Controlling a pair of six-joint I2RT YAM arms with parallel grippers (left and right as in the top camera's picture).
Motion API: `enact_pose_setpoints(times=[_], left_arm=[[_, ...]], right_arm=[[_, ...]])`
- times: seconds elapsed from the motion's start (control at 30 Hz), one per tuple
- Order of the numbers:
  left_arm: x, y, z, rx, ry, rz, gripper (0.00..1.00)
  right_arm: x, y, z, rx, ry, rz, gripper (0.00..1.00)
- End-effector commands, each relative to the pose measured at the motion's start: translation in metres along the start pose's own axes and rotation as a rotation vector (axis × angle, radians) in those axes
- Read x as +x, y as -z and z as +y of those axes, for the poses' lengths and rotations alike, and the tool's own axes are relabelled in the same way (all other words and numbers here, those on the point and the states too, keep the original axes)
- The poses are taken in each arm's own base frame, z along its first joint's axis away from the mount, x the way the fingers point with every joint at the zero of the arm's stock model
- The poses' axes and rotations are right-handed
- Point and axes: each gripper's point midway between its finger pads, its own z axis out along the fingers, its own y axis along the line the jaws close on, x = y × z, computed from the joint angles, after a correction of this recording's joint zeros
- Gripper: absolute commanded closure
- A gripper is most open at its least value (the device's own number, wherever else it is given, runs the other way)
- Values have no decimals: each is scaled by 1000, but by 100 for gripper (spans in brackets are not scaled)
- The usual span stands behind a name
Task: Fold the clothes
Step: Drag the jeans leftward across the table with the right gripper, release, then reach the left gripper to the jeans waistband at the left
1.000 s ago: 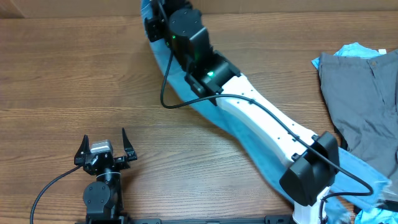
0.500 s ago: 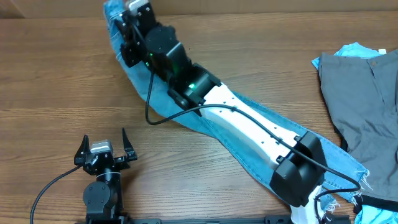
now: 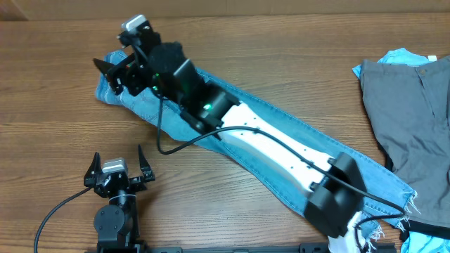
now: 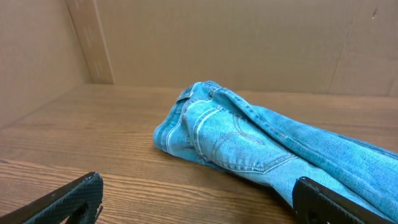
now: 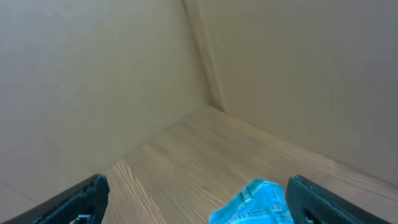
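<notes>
The light-blue jeans (image 3: 299,125) lie stretched diagonally across the table, waist end at the far left and frayed hems at the near right. My right arm reaches along them. Its gripper (image 3: 112,72) stands open high above the waist end, holding nothing. In the right wrist view the gripper (image 5: 198,185) shows wide jaws, with the jeans' edge (image 5: 255,205) low between them. My left gripper (image 3: 117,163) rests open near the front edge, short of the jeans. From the left wrist view it (image 4: 196,190) faces the waist and back pocket (image 4: 233,137).
Grey trousers (image 3: 415,105) lie piled at the right edge over a bright-blue garment (image 3: 395,59). Cardboard walls (image 4: 249,37) close off the back and left of the wooden table (image 3: 56,119). A black cable (image 3: 172,144) hangs from the right arm.
My right gripper carried the jeans' waist end from the far edge leftward and toward the front, then opened and let it go. The jeans now lie flatter. The left arm has stayed still.
</notes>
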Motion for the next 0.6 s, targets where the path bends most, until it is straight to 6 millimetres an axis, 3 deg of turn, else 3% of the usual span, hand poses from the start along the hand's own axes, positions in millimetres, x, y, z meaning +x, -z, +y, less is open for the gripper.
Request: enact_pose_setpoints(times=[0.0,0.17,0.2,0.37,0.57], left_arm=[[0,0,-2,8,-17,-6,0],[0,0,-2,8,-17,-6,0],[0,0,-2,8,-17,-6,0],[0,0,-2,8,-17,-6,0],[-1,0,-2,8,-16,-9,0]], right_arm=[[-79,79,-34,125,-16,-54,5],[-60,173,-141,415,-98,172,0],[-47,203,-175,510,-142,246,0],[-7,275,-249,732,-282,417,0],[19,374,-319,982,-482,487,0]])
